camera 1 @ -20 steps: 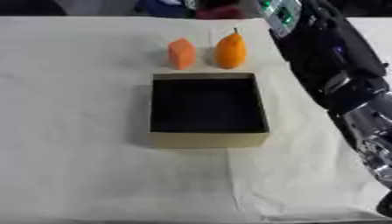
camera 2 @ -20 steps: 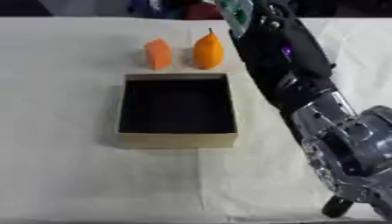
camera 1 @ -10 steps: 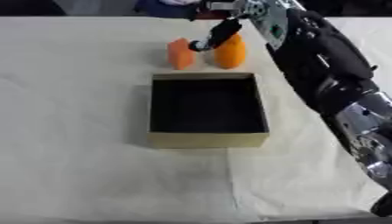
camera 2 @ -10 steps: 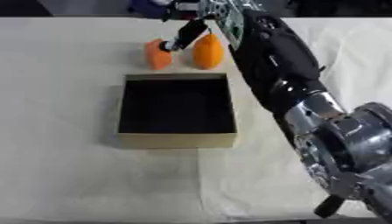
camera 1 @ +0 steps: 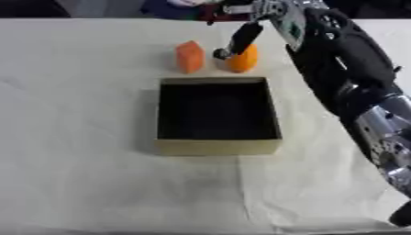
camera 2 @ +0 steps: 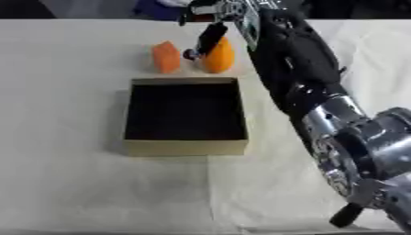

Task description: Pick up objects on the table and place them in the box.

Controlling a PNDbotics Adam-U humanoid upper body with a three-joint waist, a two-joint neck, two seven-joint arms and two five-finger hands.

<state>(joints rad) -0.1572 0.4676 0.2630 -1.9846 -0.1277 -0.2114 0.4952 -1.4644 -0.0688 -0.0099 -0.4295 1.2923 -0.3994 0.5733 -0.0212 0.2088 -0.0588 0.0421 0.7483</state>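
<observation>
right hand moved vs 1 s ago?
Yes. The right hand has come in from the far edge toward the box, and a finger now hovers in front of the orange pear-shaped object.

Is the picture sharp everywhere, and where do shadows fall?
Left eye view: everything is soft, the right hand at the orange fruit most blurred; the box inside is dark. Right eye view: the near arm is blurred too.

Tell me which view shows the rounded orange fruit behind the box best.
The right eye view: the rounded orange fruit shows most of its body there, with the right robot hand crossing only its left edge. In the left eye view, the dark fingers cover more of it.
</observation>
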